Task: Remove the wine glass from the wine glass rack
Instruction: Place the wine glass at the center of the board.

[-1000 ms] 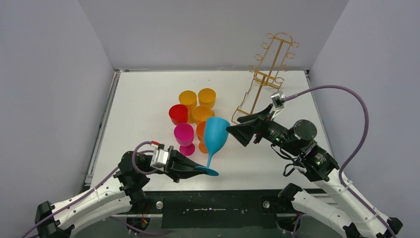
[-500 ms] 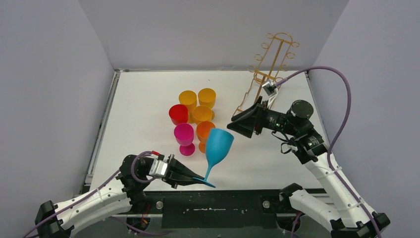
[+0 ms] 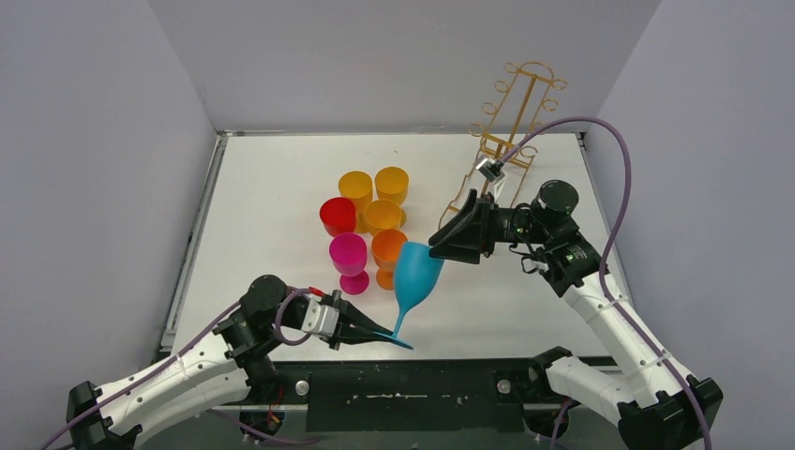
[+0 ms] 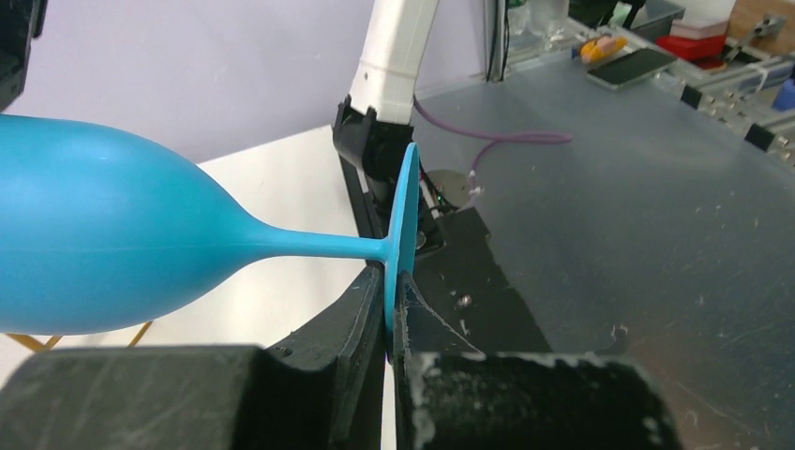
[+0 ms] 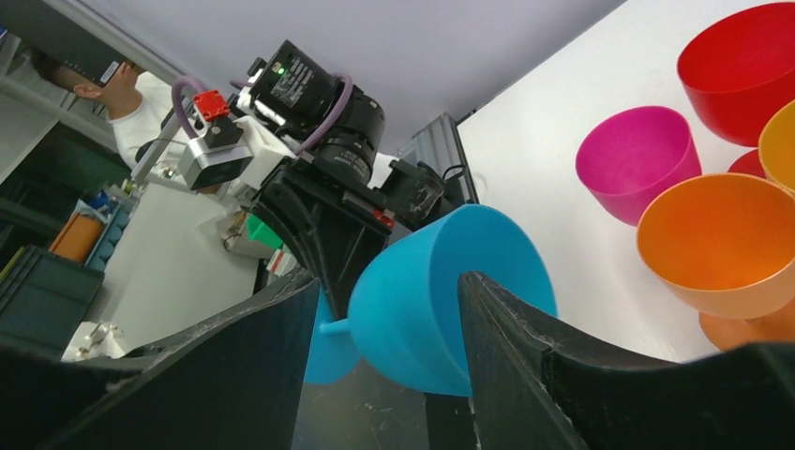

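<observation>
Up front, right hand [image 3: 436, 248] closer, now straddling wine glass [image 3: 415, 272]

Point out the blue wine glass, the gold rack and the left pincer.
blue wine glass [image 3: 415, 269], top view, bowl.
gold rack [image 3: 500, 147], top view, lower frame.
left pincer [image 4: 390, 292], left wrist view, between fingertips.

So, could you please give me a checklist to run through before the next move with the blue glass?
1. Hold: left gripper shut on the foot of the blue glass: ok.
2. Approach: right gripper open, one finger on each side of the bowl: ok.
3. Right-side contact with the bowl: cannot tell.
4. Glass free of the rack: ok.
5. Bowl apart from the orange glass: ok, a gap shows in the right wrist view.
6. Glass upright: not ok, it is tilted.
</observation>
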Motion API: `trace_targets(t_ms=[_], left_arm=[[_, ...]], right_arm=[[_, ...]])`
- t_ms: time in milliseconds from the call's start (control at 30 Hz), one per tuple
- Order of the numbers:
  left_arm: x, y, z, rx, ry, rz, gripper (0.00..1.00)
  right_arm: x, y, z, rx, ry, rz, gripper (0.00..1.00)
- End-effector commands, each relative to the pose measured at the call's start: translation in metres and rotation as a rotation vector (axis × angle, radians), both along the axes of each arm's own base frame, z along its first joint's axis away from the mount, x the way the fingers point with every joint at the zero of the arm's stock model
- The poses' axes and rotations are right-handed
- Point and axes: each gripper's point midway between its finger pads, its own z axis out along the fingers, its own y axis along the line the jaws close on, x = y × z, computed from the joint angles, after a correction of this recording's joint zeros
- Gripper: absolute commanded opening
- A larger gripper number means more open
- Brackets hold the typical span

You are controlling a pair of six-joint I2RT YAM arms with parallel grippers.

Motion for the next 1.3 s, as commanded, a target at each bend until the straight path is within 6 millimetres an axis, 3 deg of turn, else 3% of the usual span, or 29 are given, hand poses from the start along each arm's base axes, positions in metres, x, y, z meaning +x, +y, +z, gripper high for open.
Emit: trace_targets(t_ms=[0, 67, 200, 300, 500, 667, 800, 967, 1267], left_arm=[[0.004, 0.003, 0.003, 0.018, -0.063, 0.004, 0.0], [0.009, 0.003, -0.001, 0.034, -0.057, 0.027, 0.0], [0.009, 0.002, -0.003, 0.049, -0.064, 0.008, 0.0], [0.009, 0.001, -0.005, 0.053, -0.064, 0.0, 0.0], [0.012, 0.004, -0.018, 0.089, -0.085, -0.049, 0.0], [0.027, 0.014, -0.012, 0.093, -0.116, -0.052, 0.0], [0.03, 0.02, -0.011, 0.092, -0.116, -0.071, 0.0], [0.029, 0.023, -0.018, 0.088, -0.114, -0.072, 0.0], [0.015, 0.029, -0.004, 0.047, -0.109, -0.16, 0.0]], right_arm=[[-0.007, 0.0, 0.006, 0.044, -0.016, 0.058, 0.56], [-0.009, 0.0, 0.007, 0.053, -0.029, 0.063, 0.56], [0.003, 0.006, -0.021, -0.076, -0.023, -0.016, 0.56], [0.003, 0.011, -0.028, -0.098, 0.002, 0.015, 0.55], [-0.002, 0.011, -0.021, -0.099, -0.017, 0.091, 0.59], [-0.025, 0.01, -0.011, -0.06, -0.017, 0.252, 0.66], [-0.026, 0.009, -0.007, -0.053, -0.015, 0.269, 0.68], [-0.018, 0.014, -0.019, -0.085, 0.047, 0.275, 0.56], [-0.02, 0.016, 0.0, -0.043, 0.067, 0.299, 0.22]])
